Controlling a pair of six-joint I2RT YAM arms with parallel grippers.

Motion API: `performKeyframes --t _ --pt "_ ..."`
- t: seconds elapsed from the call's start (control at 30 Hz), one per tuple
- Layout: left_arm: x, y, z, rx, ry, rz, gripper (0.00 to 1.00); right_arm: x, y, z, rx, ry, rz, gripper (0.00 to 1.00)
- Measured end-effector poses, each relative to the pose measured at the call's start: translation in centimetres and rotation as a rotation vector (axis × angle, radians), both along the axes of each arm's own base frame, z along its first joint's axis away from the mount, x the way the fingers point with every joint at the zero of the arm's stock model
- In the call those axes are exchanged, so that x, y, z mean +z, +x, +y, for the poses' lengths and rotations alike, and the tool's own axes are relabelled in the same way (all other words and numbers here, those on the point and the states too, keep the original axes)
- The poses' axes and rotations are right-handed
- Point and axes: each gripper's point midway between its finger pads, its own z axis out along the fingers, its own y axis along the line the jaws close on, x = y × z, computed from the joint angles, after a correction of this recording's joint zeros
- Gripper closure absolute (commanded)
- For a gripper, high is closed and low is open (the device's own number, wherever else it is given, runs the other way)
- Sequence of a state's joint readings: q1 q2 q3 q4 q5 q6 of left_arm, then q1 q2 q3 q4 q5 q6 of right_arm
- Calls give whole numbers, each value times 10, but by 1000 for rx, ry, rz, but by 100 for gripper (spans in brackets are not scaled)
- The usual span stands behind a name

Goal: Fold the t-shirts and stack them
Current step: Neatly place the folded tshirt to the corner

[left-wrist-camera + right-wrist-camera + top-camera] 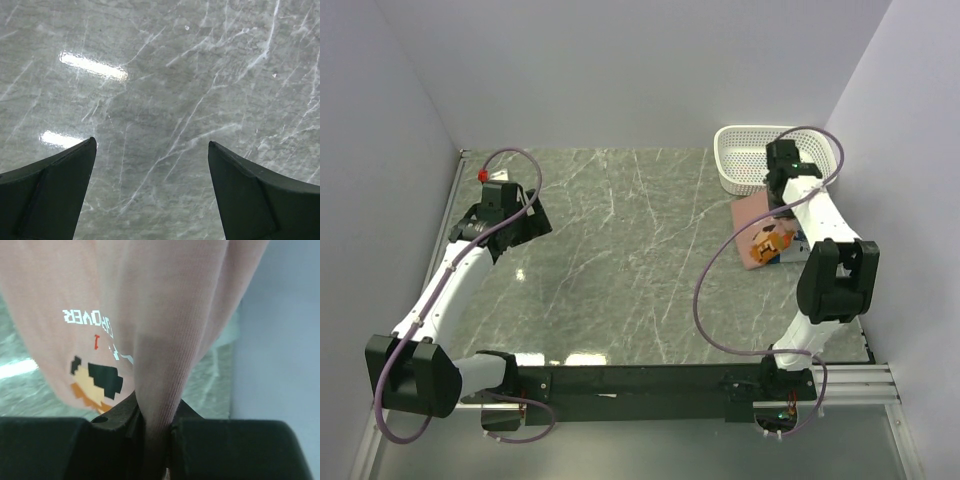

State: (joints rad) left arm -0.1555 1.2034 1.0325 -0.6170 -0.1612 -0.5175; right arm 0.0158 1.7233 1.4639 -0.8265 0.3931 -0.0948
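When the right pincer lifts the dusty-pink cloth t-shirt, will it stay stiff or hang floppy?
Probably floppy: the dusty-pink cloth t-shirt falls in soft folds from the right pincer. Likely light: one narrow pinched fold seems to carry it.

The two dark fingers [47,192] of the left gripper [152,197] stand wide apart above the grey marble worktop [175,75]; nothing between them; two bright light reflections on the worktop.

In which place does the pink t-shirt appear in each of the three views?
Top external: right side, the pink t-shirt next to the white basket, partly under the right arm.
Left wrist: not in it.
Right wrist: fills the upper frame, a fold pinched in the right gripper.
Shared landmark: the grey marble table, seen in all three.
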Motion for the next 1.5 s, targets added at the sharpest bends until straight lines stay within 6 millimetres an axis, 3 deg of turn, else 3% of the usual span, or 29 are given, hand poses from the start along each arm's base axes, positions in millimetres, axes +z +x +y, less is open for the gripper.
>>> performKeyframes --t 0.17,0.3,0.7,1.0,1.23,1.27,1.3,1.4,1.5 --pt "1 1 0 -5 -18 -2 3 21 5 -29 -53 -24 -38 100" --pt "1 1 0 -7 -29 -2 3 20 3 -46 -81 -27 -31 100" --pt "-7 3 -1 -9 -35 22 4 -19 6 -101 -203 -14 -2 100" --pt "-21 4 -1 -7 -29 66 5 -68 10 -118 -233 -23 86 100" --pt "-28 5 -1 -8 -26 89 5 -75 10 -130 -262 -34 83 99" --pt "-29 5 -1 -8 -26 92 5 -75 10 -132 -267 -40 80 96" --pt "-29 5 -1 -8 -26 93 5 -75 10 -134 -271 -44 78 84" --pt "-30 5 -1 -9 -27 96 5 -76 11 -140 -291 -64 69 65" --pt "-32 5 -1 -9 -26 102 5 -76 10 -147 -318 -101 68 57"
